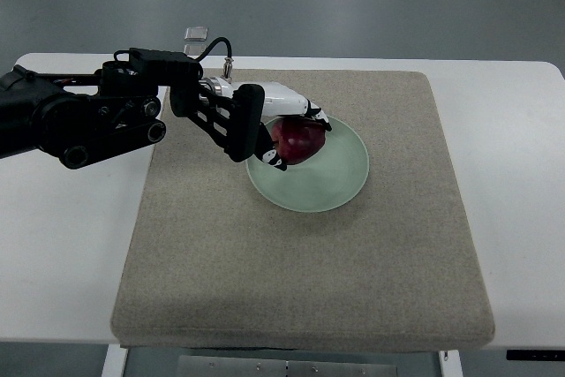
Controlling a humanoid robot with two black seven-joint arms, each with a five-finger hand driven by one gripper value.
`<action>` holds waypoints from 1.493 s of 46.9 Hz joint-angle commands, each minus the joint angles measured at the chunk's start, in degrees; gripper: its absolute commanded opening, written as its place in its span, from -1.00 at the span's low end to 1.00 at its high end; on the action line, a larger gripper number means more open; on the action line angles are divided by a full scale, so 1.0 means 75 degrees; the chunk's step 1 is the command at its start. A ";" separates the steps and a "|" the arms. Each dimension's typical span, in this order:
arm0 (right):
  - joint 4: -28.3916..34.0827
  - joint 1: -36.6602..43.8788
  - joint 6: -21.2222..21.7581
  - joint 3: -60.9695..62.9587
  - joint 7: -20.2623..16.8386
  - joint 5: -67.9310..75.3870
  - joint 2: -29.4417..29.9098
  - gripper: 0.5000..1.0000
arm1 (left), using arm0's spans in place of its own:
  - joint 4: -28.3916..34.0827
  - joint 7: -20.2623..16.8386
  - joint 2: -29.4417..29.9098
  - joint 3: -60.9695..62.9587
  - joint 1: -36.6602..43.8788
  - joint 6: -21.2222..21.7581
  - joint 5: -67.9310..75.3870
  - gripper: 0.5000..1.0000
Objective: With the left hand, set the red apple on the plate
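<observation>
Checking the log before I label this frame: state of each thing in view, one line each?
red apple: over the plate's upper-left part, enclosed by the fingers; cannot tell if it rests on the plate.
plate: flat on the mat, otherwise bare.
left hand: shut on the apple, arm in from the left.
mat: flat on the white table.
right hand: not in view.

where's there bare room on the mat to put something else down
Bare mat runs all along the near edge below the plate, and right of it. It is crowded upper left, where the left hand wraps the red apple.
</observation>
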 commanded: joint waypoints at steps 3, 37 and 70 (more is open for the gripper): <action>0.0000 0.0000 -0.0001 0.0000 -0.0003 -0.0009 0.0000 0.86 | 0.0050 0.0012 -0.0010 0.0008 0.0131 0.0009 0.0371 -1.00; 0.0000 0.0000 -0.0001 0.0000 -0.0003 0.0002 0.0000 0.86 | 0.0062 0.0013 -0.0033 -0.0003 0.0154 -0.0085 0.0547 0.97; 0.0000 0.0000 -0.0001 0.0000 -0.0003 -0.0009 0.0000 0.86 | 0.0366 0.0013 0.0541 -0.1644 0.0142 -0.1128 -0.2017 0.99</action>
